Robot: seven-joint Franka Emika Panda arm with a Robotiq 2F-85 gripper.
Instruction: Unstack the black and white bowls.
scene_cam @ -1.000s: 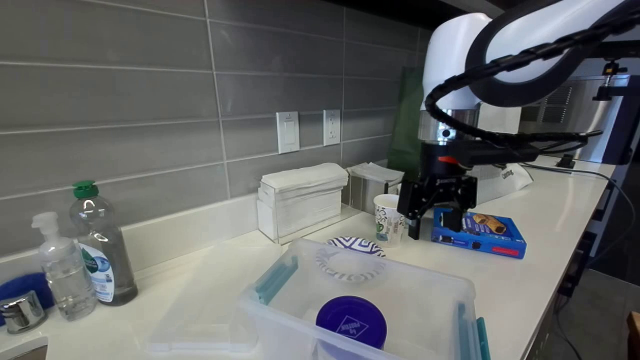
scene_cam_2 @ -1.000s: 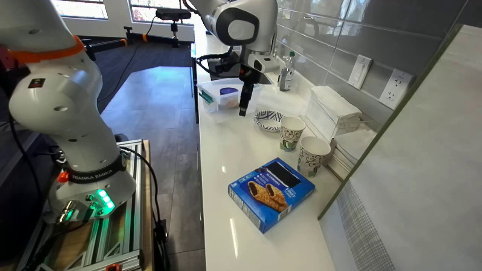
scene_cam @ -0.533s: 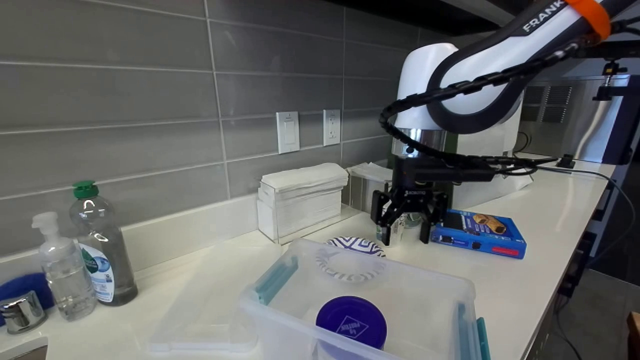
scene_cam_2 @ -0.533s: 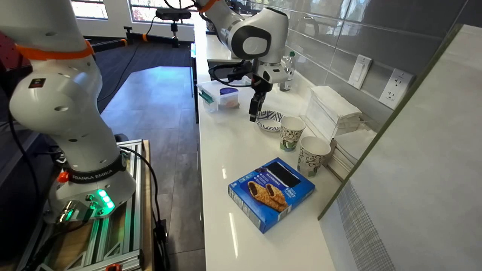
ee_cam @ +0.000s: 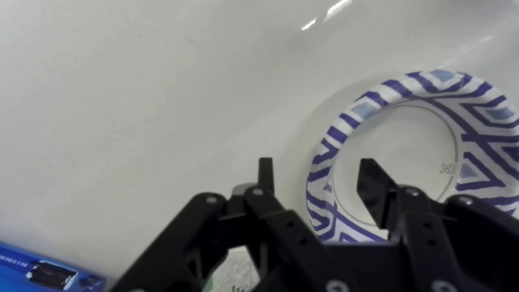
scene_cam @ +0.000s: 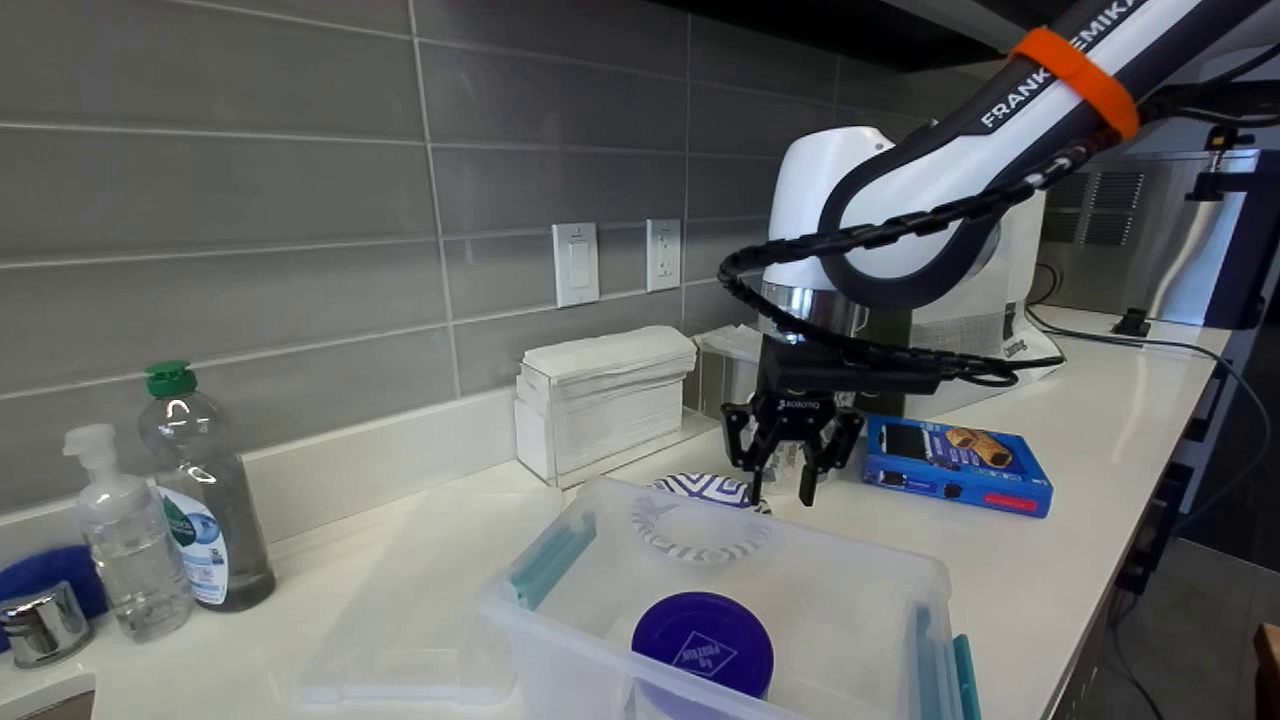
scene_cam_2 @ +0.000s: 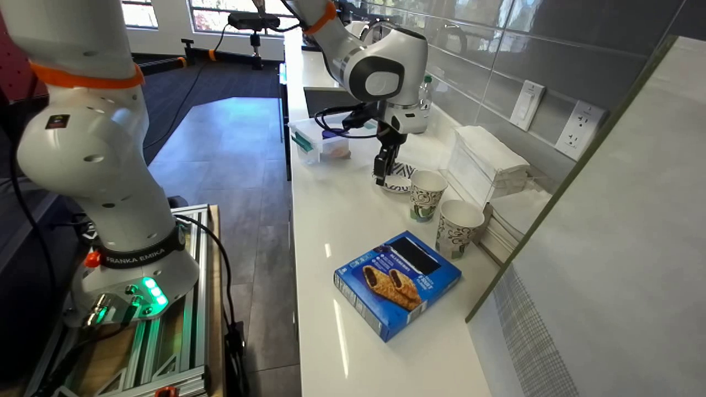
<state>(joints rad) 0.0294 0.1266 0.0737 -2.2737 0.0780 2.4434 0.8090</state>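
Observation:
The black and white bowl shows in both exterior views (scene_cam: 708, 487) (scene_cam_2: 400, 182) and in the wrist view (ee_cam: 399, 138). It rests upright on the counter, with a dark zigzag rim and a plain white middle. Only one outline shows; I cannot tell whether a second bowl is nested in it. My gripper (ee_cam: 316, 166) is open and empty above the near part of the bowl. In the wrist view one finger appears outside the rim and one over the bowl's inside. The gripper also shows in both exterior views (scene_cam: 782, 493) (scene_cam_2: 380, 179), its tips close to bowl height.
Two white patterned cups (scene_cam_2: 427, 196) (scene_cam_2: 458, 229) stand beside the bowl. A blue snack box (scene_cam_2: 397, 281) lies on the counter (scene_cam_2: 331, 342). A clear bin (scene_cam: 850, 600) with a blue-lidded tub (scene_cam: 703, 645) and a napkin holder (scene_cam: 610, 400) stand nearby.
My gripper has moved down and across to the bowl, from above the counter beside it. Its fingers have come somewhat closer together. The bowl, cups and box have not moved.

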